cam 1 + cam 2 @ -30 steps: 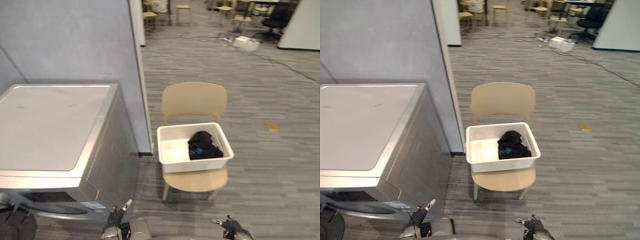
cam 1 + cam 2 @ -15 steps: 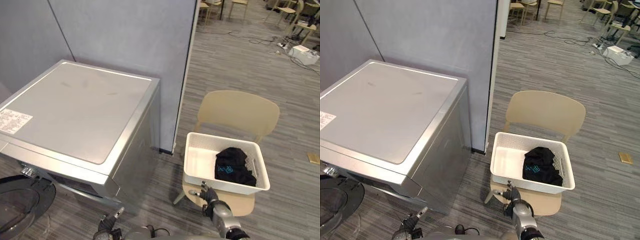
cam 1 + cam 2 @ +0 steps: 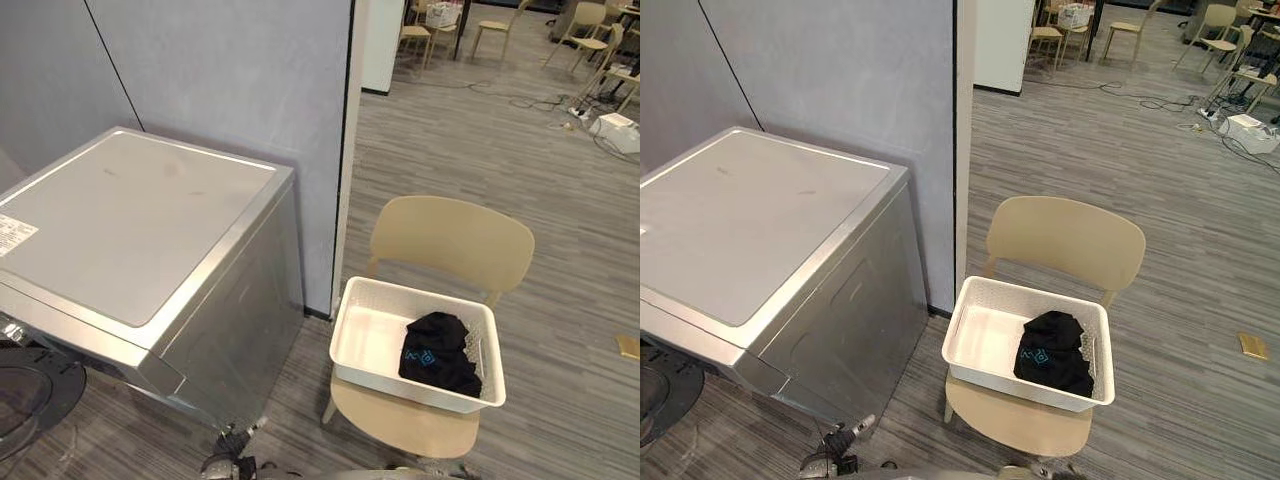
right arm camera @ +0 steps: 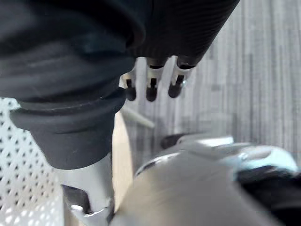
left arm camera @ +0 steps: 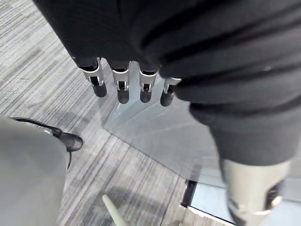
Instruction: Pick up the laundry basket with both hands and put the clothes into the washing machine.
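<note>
Where the left hand [image 5: 121, 84] and right hand [image 4: 150, 87] hang low over the grey floor [image 3: 560, 300], fingers straight and relaxed, both hold nothing. Beyond: white laundry basket [image 3: 400, 385] on tan chair [image 3: 450, 240] seat, black clothes [image 3: 438, 352] bunched toward its right end. Silver washing machine [image 3: 130, 230] left of chair, apart. Grey partition [image 3: 220, 70] behind.

White basket [image 3: 983, 342] sits on seat of tan chair [image 3: 1065, 235], right of centre. Black clothes [image 3: 1052, 352] bunched in basket's right half; its left half shows white bottom. Silver washer [image 3: 750, 240] at left, just beside chair, w/ grey partition [image 3: 840, 70] behind it. Left robot hand [image 3: 840, 440] low at near edge, in front of washer. Small tan bit [image 3: 1252, 345] on floor [image 3: 1200, 250], right. Chairs [image 3: 1045, 35] & cables [image 3: 1160, 100] far back.
</note>
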